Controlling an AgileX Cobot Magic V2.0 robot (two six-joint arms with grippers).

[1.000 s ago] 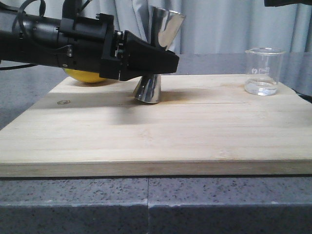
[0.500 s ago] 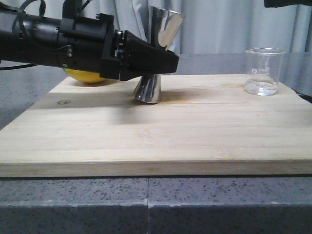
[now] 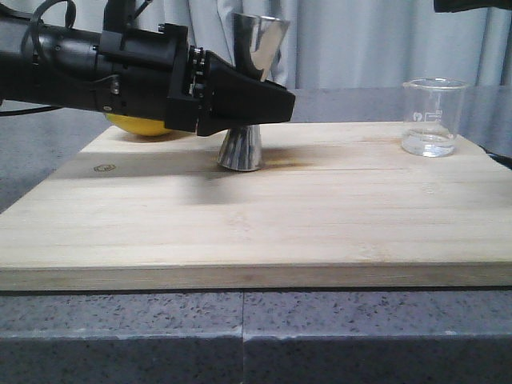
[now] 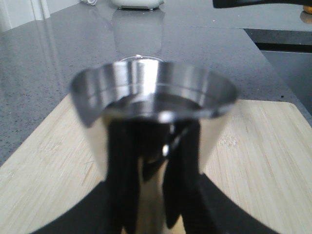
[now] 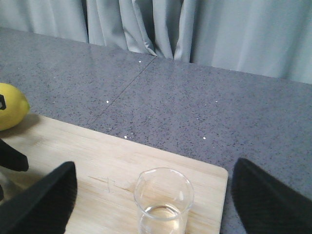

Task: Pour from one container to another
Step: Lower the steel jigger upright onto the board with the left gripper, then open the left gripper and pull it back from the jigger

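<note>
Left hand (image 3: 260, 104) around unmarked jigger (image 3: 248, 92)

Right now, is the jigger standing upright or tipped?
Upright, or nearly. The jigger stands with its base on the board, left gripper opening around its waist.

jigger (image 3: 250, 96) waist hidden by left gripper (image 3: 272, 102) | lemon (image 3: 140, 126) mostly hidden

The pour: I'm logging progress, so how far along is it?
Late stage. Done: the left pincer is opening to release the jigger, which stands upright on the board. In hand: the right pincer is open with the beaker between its fingers, not gripped. Left: the beaker holds liquid and sits on the board, so only letting go of the jigger and backing away remain.
</note>
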